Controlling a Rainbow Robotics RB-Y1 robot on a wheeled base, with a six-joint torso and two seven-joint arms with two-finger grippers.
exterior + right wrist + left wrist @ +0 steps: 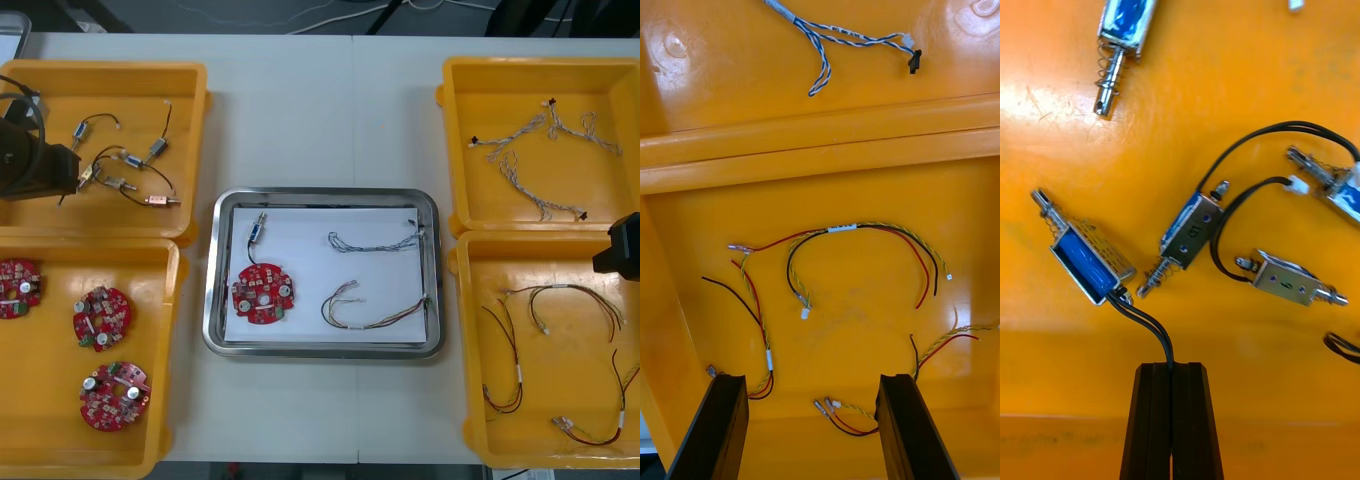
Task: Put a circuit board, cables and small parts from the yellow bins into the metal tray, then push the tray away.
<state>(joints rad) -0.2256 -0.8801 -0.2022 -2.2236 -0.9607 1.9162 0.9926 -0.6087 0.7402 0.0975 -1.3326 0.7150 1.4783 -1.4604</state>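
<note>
**Left hand pinches a part's cable; right hand open over the cable bin**

Over the far left yellow bin (100,70), the left hand (1171,366) is closed on the thin black cable (1150,324) of a blue-sided small metal part (1088,262). That part sits just beyond the fingertips, with other parts (1187,234) near it.

The right hand (814,382) is spread open and grips nothing. It hovers over the near right yellow bin (570,370) and its loose red and yellow cables (865,232).

On the bench (320,110) between the bins, the metal tray (320,194) holds:
- a circuit board (262,293) at near left
- a single metal part (258,230) just beyond the board
- a blue and white cable (375,242) at far right
- a red and yellow tray cable (375,310) at near right
</note>
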